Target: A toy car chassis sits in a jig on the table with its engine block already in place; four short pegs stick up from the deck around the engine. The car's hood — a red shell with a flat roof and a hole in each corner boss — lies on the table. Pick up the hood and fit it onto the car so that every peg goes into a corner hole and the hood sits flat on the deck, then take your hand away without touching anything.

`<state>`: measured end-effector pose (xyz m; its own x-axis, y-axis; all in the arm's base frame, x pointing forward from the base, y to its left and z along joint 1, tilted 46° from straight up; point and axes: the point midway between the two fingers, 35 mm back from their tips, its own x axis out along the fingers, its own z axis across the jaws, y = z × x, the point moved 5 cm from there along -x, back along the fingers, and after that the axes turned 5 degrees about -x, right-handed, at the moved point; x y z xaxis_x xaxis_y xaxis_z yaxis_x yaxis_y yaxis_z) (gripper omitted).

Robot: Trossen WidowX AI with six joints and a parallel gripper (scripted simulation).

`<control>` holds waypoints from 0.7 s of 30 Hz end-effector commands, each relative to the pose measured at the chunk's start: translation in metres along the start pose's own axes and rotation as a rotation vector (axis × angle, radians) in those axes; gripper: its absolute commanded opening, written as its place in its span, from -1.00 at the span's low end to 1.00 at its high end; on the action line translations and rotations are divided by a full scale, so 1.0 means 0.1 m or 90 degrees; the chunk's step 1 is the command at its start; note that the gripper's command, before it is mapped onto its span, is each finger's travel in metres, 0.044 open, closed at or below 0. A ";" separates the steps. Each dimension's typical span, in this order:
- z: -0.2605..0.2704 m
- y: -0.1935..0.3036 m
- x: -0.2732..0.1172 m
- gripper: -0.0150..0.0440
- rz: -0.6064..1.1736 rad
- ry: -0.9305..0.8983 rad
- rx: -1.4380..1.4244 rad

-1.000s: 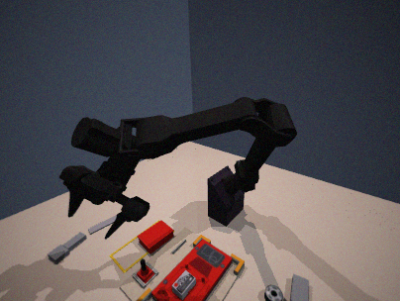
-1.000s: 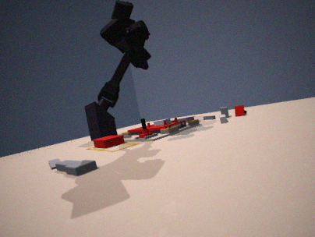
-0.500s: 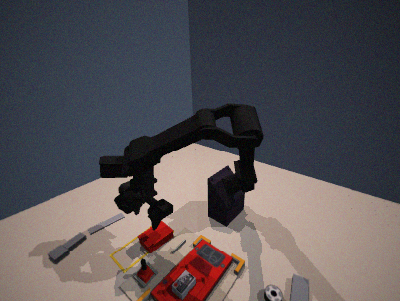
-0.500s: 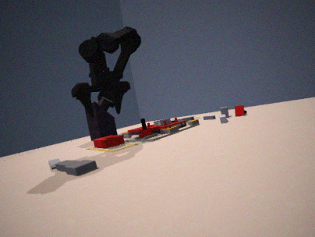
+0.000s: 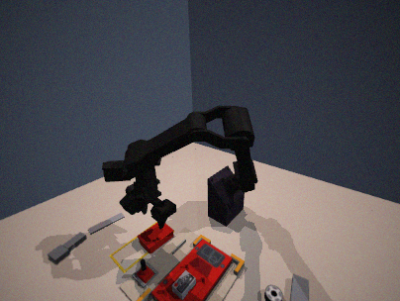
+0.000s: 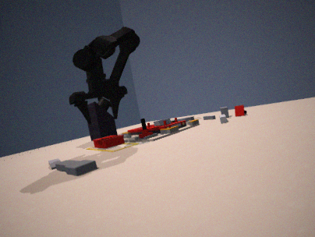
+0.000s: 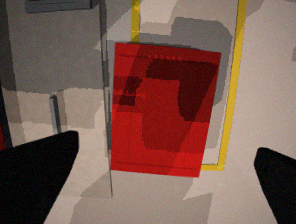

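The red hood (image 5: pixel 157 240) (image 6: pixel 108 142) (image 7: pixel 162 115) lies flat on the table, roof up, partly over a yellow outline (image 5: pixel 119 263) (image 7: pixel 230 90). My gripper (image 5: pixel 153 221) (image 6: pixel 102 120) (image 7: pixel 169 149) is open and empty above the hood, pointing down. In the wrist view its fingertips stand wide on either side of the hood, near its lower end. The red chassis (image 5: pixel 208 271) (image 6: pixel 156 128) sits in the jig with orange corners (image 5: pixel 202 240), the grey engine block (image 5: pixel 184 283) on its deck. Short red pegs show in the exterior view; the hood's corner holes cannot be made out.
A small red part (image 5: pixel 145 273) with a black post (image 5: pixel 143 264) (image 6: pixel 143 124) stands between hood and chassis. A thin grey rod (image 5: pixel 178 247) (image 7: pixel 55 112) lies beside the hood. A stepped grey part (image 5: pixel 66 249) (image 6: pixel 78 167) and a wheel (image 5: pixel 273 293) lie farther out.
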<state>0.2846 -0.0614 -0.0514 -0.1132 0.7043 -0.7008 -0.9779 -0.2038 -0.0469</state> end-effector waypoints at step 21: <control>0.00 0.00 0.18 1.00 0.002 0.001 0.000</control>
<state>0.2832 -0.0513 -0.0624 -0.1163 0.7002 -0.7044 -0.9765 -0.2102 -0.0477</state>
